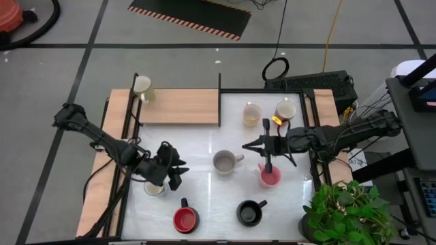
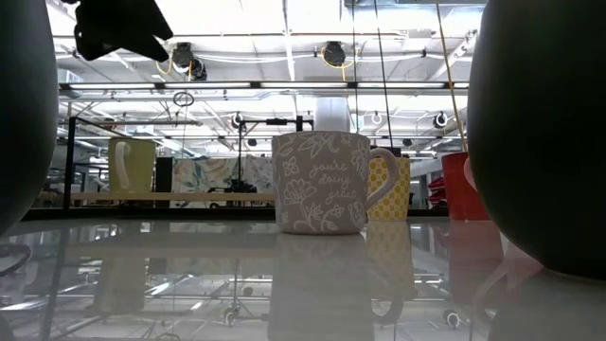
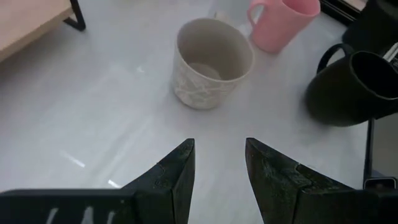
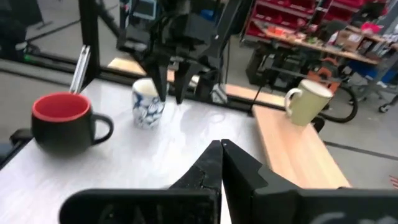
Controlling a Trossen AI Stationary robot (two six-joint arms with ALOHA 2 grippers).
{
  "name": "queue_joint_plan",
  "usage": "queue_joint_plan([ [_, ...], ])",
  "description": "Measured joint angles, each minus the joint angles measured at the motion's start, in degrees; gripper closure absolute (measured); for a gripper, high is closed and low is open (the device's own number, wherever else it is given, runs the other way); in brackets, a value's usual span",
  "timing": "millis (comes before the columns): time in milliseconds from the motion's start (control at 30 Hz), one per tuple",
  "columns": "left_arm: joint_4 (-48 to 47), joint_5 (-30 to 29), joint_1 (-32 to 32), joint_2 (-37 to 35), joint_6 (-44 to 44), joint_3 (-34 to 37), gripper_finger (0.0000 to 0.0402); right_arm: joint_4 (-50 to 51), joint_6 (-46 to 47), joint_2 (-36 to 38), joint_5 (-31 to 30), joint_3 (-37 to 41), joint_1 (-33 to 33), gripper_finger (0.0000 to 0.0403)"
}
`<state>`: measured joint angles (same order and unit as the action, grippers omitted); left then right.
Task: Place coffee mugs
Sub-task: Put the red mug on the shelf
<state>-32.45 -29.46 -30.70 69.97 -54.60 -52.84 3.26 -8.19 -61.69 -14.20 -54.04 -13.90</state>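
Note:
Several coffee mugs stand upright on their bases on the white tabletop. They are a grey patterned one (image 1: 225, 162) (image 3: 211, 62), a pink one (image 1: 270, 175) (image 3: 283, 22), a black one (image 1: 249, 212) and a black one with a red inside (image 1: 185, 219) (image 4: 62, 121). There is also a white-and-blue one (image 1: 155, 188) (image 4: 148, 102), and two stand at the far side (image 1: 252, 113) (image 1: 286, 109). A cream mug (image 1: 143, 86) stands on the wooden shelf. My left gripper (image 3: 219, 165) (image 1: 174, 173) hovers open and empty just right of the white-and-blue mug. My right gripper (image 4: 221, 146) (image 1: 248, 146) is shut and empty, raised beyond the pink mug.
The wooden shelf (image 1: 180, 107) fills the table's far left, bounded by a black upright frame (image 1: 219, 99). A potted plant (image 1: 344, 211) stands at the near right corner. Bare white tabletop (image 1: 197, 146) lies between the shelf and the grey mug.

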Motion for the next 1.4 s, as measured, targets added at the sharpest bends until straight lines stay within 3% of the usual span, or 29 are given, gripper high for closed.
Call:
queue_joint_plan([
  [400,-0.26,-7.22,-1.70,2.06,-1.29,0.00,0.0257,4.88,3.09,0.02,0.75,0.00,-2.71,0.0403],
  [500,-0.26,-8.45,-1.70,2.08,-1.34,0.00,0.0257,9.66,3.11,0.02,-5.27,0.00,-1.47,0.0403],
  [600,-0.21,-9.34,-1.70,2.08,-1.05,0.00,0.0257,16.08,3.03,-0.40,-14.82,0.00,1.01,0.0403],
  [700,-0.03,-10.33,-1.46,2.08,0.19,0.00,0.0257,21.12,3.50,-1.07,-18.97,0.04,3.61,0.0403],
  [1000,4.13,-11.25,-0.39,2.08,6.66,0.00,0.0257,23.69,2.96,-3.31,-19.09,0.04,12.28,0.0394],
  [1167,5.31,-11.71,-0.39,2.08,9.71,0.00,0.0257,26.02,5.90,-4.09,-23.36,0.04,18.41,0.0363],
  [1400,5.33,-11.69,-0.15,2.08,14.53,0.00,0.0257,29.15,13.91,-4.09,-19.11,0.04,26.30,0.0311],
])
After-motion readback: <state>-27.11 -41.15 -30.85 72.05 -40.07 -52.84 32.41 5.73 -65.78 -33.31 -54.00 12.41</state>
